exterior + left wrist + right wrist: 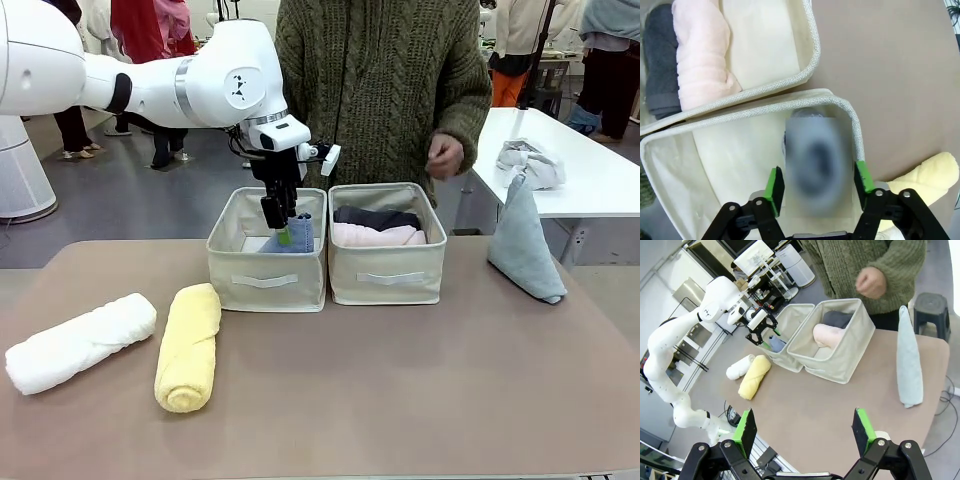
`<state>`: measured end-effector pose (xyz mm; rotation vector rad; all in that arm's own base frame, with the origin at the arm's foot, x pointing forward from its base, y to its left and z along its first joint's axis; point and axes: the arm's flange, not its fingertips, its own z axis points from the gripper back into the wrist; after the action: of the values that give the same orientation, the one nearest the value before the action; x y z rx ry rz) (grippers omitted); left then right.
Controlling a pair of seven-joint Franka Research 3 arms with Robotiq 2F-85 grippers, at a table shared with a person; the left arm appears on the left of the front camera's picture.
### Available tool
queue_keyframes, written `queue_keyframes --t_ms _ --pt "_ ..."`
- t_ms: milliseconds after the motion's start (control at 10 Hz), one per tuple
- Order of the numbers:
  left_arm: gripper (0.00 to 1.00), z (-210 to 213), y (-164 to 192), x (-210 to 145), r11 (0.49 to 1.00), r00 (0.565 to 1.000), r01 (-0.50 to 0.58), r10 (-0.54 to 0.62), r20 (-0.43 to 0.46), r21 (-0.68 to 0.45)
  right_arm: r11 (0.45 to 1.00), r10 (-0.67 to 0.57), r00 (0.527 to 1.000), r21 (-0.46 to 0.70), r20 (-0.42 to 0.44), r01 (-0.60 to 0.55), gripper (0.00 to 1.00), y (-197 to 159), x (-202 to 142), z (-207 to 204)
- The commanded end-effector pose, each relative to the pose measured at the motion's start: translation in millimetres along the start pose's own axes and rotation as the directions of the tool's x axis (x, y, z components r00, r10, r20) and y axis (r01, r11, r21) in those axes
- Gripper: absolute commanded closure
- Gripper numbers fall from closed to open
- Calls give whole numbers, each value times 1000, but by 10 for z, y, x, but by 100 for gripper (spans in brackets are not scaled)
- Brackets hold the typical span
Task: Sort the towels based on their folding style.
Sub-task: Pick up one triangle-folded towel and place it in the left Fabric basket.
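My left gripper [283, 225] reaches down into the left cream box [265, 282], jaws apart on either side of the periwinkle-blue cone towel [300, 234] standing inside. In the left wrist view its green pads [774, 186] flank the cone's tip without a visible squeeze. The right box [386, 278] holds a pink roll [378, 235] and a dark grey roll [375, 216]. A white roll [80, 342] and a yellow roll [188, 345] lie on the table at front left. A pale grey-teal cone [522, 245] stands at the right. My right gripper [805, 425] is open and holds nothing, above the table.
A person in a knitted sweater stands behind the boxes, one hand [445, 155] raised above the right box. A crumpled pale grey rag [530, 162] lies on a white side table [600, 190] at the far right. Bare tabletop [400, 380] stretches across the front middle and right.
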<state>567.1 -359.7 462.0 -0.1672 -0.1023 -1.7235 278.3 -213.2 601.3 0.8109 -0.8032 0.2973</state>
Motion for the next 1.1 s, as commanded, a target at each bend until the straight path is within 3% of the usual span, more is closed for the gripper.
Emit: queue_keyframes --t_ms 0,200,400,500,600,800,1000 --pt "0 72 -57 -27 1000 1000 -14 14 -3 2 1000 4 1000 1 5 -4 0 -9 -2 -9" --pt "6 462 -246 -209 996 997 -76 76 14 36 1000 4 1000 1 5 -4 0 -9 -2 -9" --pt "0 1353 -890 -836 988 990 -136 139 -39 79 1000 4 1000 1 5 -4 0 -9 -2 -9" --pt "0 1910 -1446 -1338 976 986 -162 166 -19 148 1000 4 1000 1 5 -4 0 -9 -2 -9" --pt "0 2385 -2092 -1953 965 978 -209 206 36 161 1000 4 1000 1 5 -4 0 -9 -2 -9" --pt "0 2555 -2553 -2583 943 952 -280 250 176 177 1000 4 1000 1 5 -4 0 -9 -2 -9" --pt "0 2614 -2881 -3219 891 888 -402 324 326 210 1000 4 1000 1 5 -4 0 -9 -2 -9"
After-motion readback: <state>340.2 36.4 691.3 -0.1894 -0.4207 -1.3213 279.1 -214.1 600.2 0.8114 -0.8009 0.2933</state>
